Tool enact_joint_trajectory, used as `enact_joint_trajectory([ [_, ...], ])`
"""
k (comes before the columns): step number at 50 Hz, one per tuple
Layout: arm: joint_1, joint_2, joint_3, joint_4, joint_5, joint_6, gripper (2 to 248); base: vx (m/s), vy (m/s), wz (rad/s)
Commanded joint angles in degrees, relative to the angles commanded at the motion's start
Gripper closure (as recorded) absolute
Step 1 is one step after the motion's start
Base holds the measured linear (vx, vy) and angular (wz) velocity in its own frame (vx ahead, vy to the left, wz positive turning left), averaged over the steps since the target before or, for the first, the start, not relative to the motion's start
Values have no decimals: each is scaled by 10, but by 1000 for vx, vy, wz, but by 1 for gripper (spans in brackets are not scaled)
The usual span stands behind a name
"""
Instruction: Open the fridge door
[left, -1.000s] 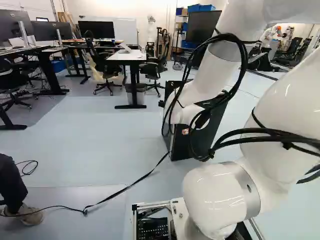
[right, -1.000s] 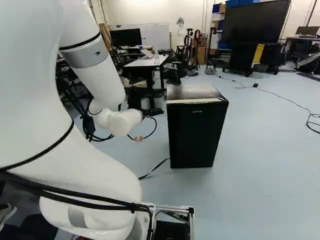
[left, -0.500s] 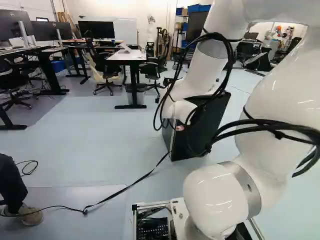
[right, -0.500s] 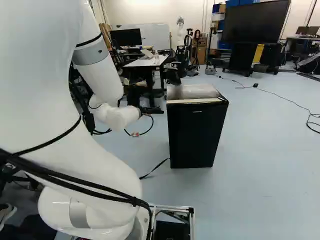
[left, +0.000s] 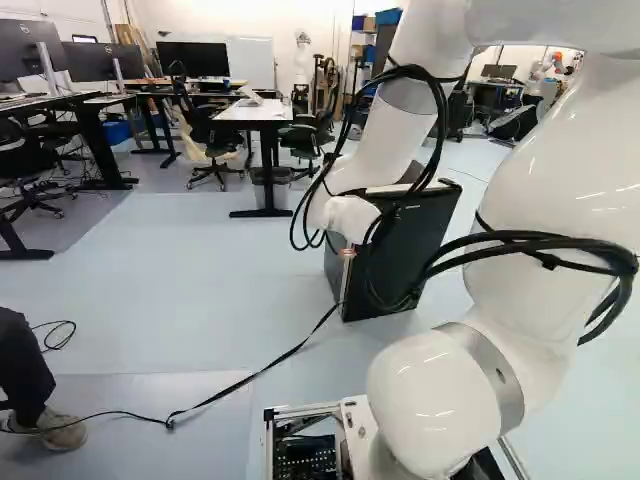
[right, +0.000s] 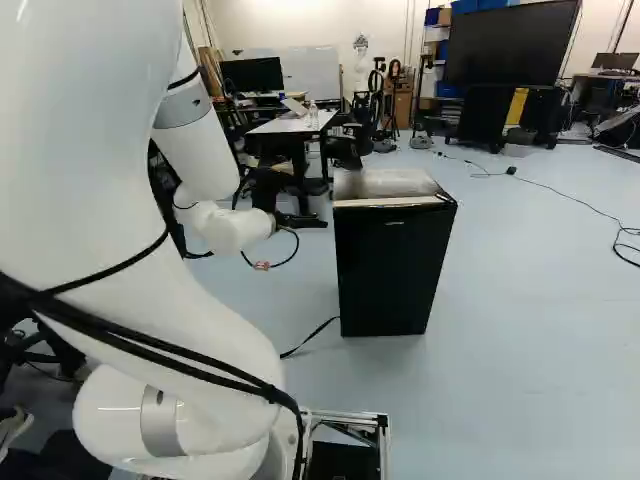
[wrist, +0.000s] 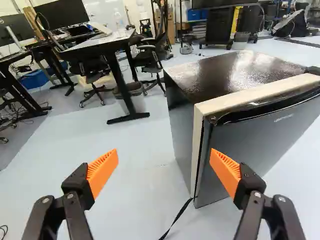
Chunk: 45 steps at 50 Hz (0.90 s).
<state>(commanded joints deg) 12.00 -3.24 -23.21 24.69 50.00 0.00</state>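
The black mini fridge (right: 392, 265) stands upright on the floor, its door front (right: 385, 275) facing the base and looking shut. In the right base view the gripper (right: 268, 190) shows as a dark shape beyond the white wrist, left of the fridge, its fingertips hidden. Seen from the wrist, the gripper (wrist: 164, 159) is open with nothing between its fingers. One orange pad (wrist: 226, 172) overlaps the view of the door near its free-looking side edge; contact cannot be told. A pale strip (wrist: 197, 125) runs between fridge body and door. In the left base view the arm partly covers the fridge (left: 410, 245).
A black strap (left: 250, 378) runs over the floor to the fridge's foot. Beyond stand a white-topped desk (left: 255, 112), office chairs (left: 212, 140) and a bin. A large screen (right: 512, 45) stands farther back, with a cable on the floor (right: 570, 195) before it. Another robot (right: 361, 65) stands behind.
My arm has swung leftward, carrying the wrist left in both base views and uncovering more of the fridge in the left one. The base and fridge have stayed put.
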Motion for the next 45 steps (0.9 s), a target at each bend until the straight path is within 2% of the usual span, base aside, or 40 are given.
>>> enact_joint_trajectory([
  [16,27,-8,-8,75,1,0,3,0,0,0],
  [31,51,-32,-35,147,6,0,3,0,0,0],
  [45,61,-66,-73,213,11,0,3,0,0,0],
])
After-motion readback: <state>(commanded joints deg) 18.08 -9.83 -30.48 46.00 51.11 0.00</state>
